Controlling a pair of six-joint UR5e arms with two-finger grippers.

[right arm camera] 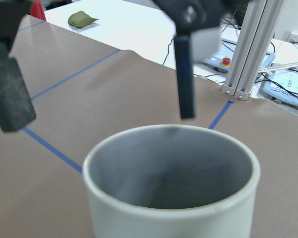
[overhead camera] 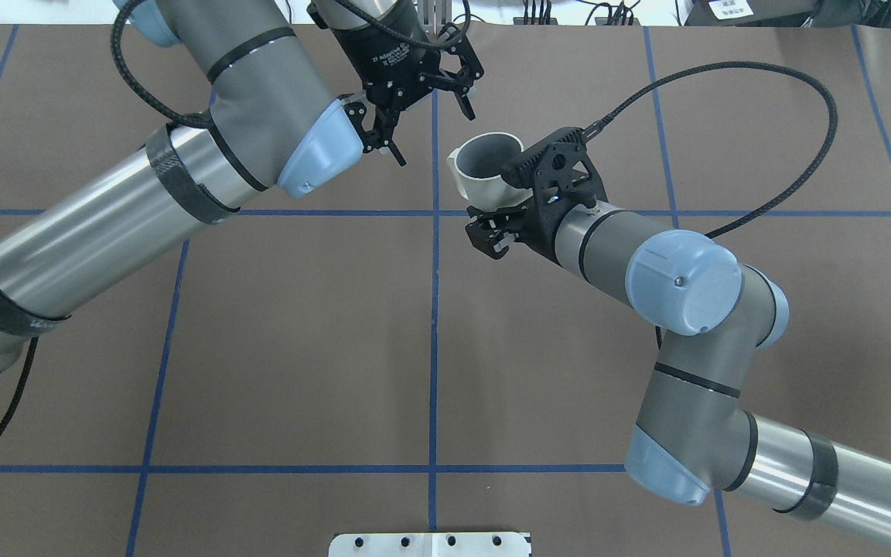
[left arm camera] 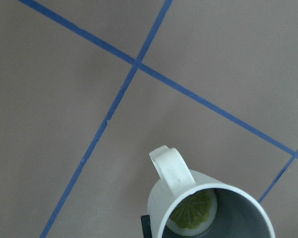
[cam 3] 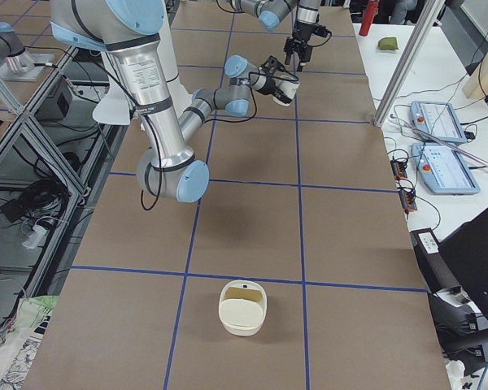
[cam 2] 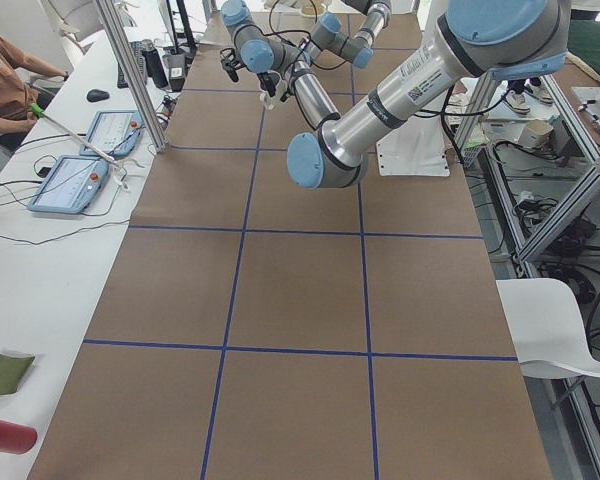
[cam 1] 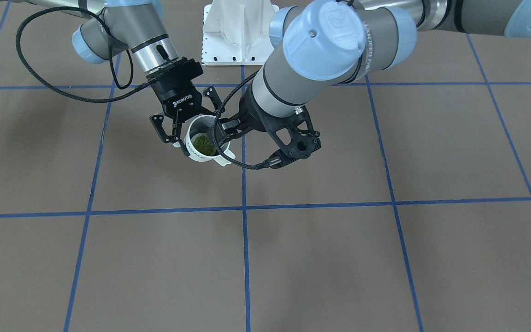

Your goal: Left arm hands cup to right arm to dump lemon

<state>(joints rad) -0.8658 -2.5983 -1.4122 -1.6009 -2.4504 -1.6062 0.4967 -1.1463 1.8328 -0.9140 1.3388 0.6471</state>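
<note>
The white cup [overhead camera: 479,176] hangs upright above the table just right of the centre line, and my right gripper [overhead camera: 488,207] is shut on its side nearest the robot. Inside the cup lies the dark green lemon [cam 1: 202,144], also plain in the left wrist view [left arm camera: 191,212] beneath the cup's handle [left arm camera: 171,169]. My left gripper [overhead camera: 434,135] is open, above and just beyond the cup and not touching it. In the right wrist view its two fingers [right arm camera: 186,84] stand spread apart over the cup's rim [right arm camera: 171,134]. The overhead view shows only the cup's grey inside.
The white robot base plate [cam 1: 240,32] sits at the table's near edge. A cream container with a handle [cam 3: 242,307] stands on the table towards the right end. Tablets [cam 3: 443,166] and an aluminium post [cam 3: 407,57] are on the side bench, where a person [cam 2: 5,70] sits.
</note>
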